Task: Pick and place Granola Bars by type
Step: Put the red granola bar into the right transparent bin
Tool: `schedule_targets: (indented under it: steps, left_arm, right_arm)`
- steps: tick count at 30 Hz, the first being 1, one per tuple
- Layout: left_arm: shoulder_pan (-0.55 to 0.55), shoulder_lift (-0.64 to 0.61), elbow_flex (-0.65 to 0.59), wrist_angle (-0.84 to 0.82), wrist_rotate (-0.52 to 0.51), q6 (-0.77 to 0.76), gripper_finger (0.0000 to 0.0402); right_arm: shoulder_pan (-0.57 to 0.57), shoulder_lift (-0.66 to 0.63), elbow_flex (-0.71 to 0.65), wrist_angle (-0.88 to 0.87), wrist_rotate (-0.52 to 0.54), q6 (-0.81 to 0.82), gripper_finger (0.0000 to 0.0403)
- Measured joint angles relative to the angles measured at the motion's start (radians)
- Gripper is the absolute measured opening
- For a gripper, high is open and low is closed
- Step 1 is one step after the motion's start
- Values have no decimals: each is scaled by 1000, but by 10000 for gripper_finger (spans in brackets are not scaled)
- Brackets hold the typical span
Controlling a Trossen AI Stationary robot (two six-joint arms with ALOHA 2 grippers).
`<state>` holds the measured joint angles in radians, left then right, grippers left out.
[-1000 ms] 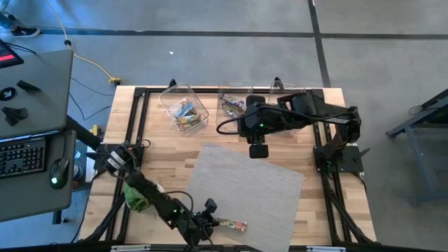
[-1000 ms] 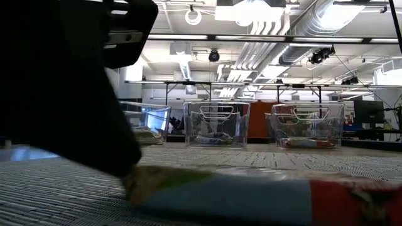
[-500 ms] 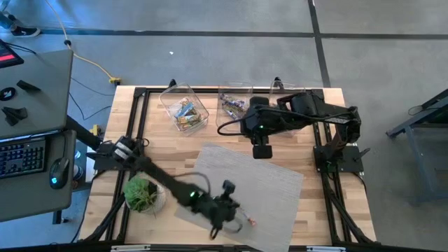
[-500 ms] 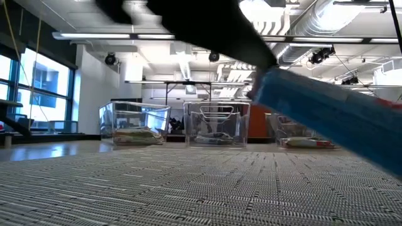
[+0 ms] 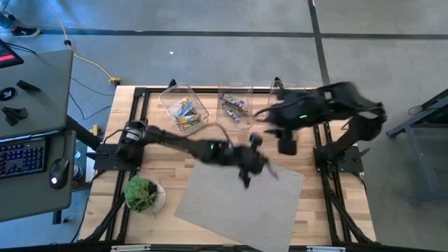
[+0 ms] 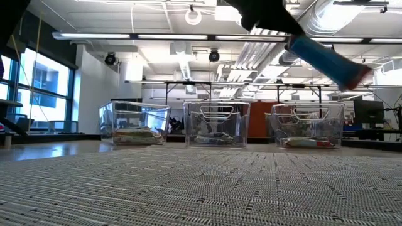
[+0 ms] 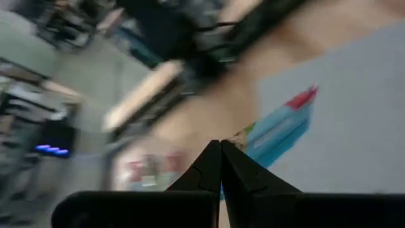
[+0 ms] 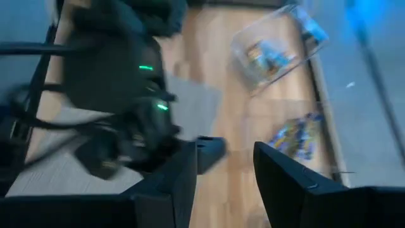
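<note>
My left gripper [image 5: 257, 166] hangs over the grey mat [image 5: 241, 192], shut on a blue granola bar with a red end [image 5: 271, 172]. That bar shows high in the low view [image 6: 326, 59] and in the left wrist view [image 7: 278, 130]. More bars lie in three clear bins at the far edge [image 6: 135, 122] [image 6: 217, 122] [image 6: 308, 124]. My right gripper [image 5: 287, 145] is open [image 8: 224, 171] and holds nothing, to the right of the left one and near the right bin. My left gripper pinches the blue bar between its two shut fingers [image 7: 220, 152], at the greenish end [image 7: 243, 136] opposite the red one. The bar sticks out beyond the fingertips, lifted clear of the mat. In the low view it tilts with the red end [image 6: 355, 75] lower.
The left bin [image 5: 185, 110] and the middle bin [image 5: 234, 105] show from above; the right arm partly covers the third. A green plant [image 5: 143, 194] stands at the near left. A desk with a keyboard [image 5: 21, 154] lies beyond the table's left edge.
My left gripper has swung up from the table's near edge toward the far right, carrying the bar from the mat's near border into the air, clear of the mat. My right gripper has moved toward the table's right edge.
</note>
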<state>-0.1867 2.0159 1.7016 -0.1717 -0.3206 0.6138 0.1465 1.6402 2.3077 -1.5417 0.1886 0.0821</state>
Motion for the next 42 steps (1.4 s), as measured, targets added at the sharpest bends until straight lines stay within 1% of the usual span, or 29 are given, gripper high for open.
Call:
schedule_targets:
  steps: [4,8,10,11,13,15,17,19,21,25,29,32,34,36,40,42]
  left_arm:
    - [119,0,45,65,14,105,0]
    - [254,24,77,229,155,132,0]
    - [312,43,87,264,181,131,0]
    - [338,62,102,307,182,130,0]
    - [381,83,116,338,187,97,0]
    - [420,106,137,340,237,46,0]
    - [450,127,148,338,299,10,0]
    - [464,159,154,344,309,10,0]
    - [474,184,155,343,309,3,0]
    - [478,227,157,352,315,-16,0]
    - [477,264,155,345,313,5,0]
    - [475,268,154,332,255,11,0]
    - [474,281,158,342,201,13,0]
    - [475,287,153,332,193,11,0]
    - [475,283,155,314,212,6,0]
    - [474,283,155,296,237,3,0]
  right_arm:
    - [27,-82,2,34,97,15,140]
    - [27,-125,2,62,136,34,140]
    - [19,-129,2,58,162,63,140]
    - [14,-128,2,48,181,88,140]
    - [4,-120,2,11,232,148,140]
    - [-13,-113,0,-29,293,199,140]
    - [-32,-111,-32,-22,353,233,140]
    - [-51,-116,-74,-22,395,260,139]
    - [-80,-119,-126,-27,412,275,139]
    - [-146,-136,-264,-29,379,318,139]
    - [-213,-157,-422,-28,346,333,139]
    - [-251,-184,-548,-29,323,390,139]
    - [-261,-207,-631,-30,292,399,139]
    - [-260,-234,-705,-29,270,400,139]
    - [-260,-303,-836,-26,265,445,139]
    - [-260,-337,-893,-20,265,468,139]
